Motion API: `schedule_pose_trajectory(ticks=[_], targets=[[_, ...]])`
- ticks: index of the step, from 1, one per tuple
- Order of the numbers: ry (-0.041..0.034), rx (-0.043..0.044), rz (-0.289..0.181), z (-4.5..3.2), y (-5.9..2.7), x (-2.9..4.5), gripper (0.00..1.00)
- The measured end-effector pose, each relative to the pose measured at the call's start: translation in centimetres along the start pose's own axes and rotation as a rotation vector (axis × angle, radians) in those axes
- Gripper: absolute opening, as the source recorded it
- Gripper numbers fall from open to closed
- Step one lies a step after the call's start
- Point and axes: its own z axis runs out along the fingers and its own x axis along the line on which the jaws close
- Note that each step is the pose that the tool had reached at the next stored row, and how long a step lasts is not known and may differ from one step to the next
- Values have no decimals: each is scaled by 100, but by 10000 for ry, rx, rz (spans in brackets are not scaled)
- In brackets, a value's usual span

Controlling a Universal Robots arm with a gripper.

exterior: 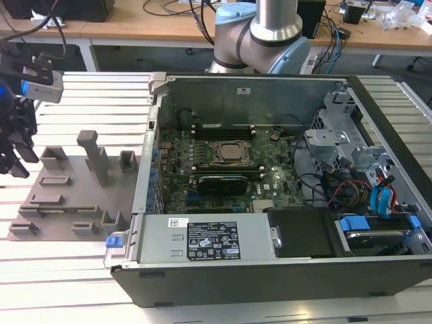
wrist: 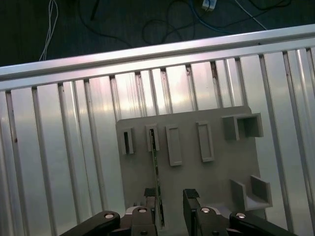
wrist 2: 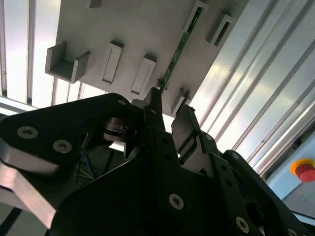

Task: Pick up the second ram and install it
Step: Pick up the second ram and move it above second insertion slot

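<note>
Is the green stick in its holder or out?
In its holder: the second ram stands on edge in slots of the grey holder.

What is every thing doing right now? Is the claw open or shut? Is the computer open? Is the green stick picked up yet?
Gripper: open, high over the holder, at one end of the ram.
Ram: standing on edge in a holder slot, not gripped.
Holder: flat on the slatted table; the slots next to the ram look empty.
Case: open, insides showing.
</note>
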Motion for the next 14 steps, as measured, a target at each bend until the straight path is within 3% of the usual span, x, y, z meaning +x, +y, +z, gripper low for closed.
schedule_pose_trajectory(ticks=[14], targets=[[0,0,0,165,-7,4,36]])
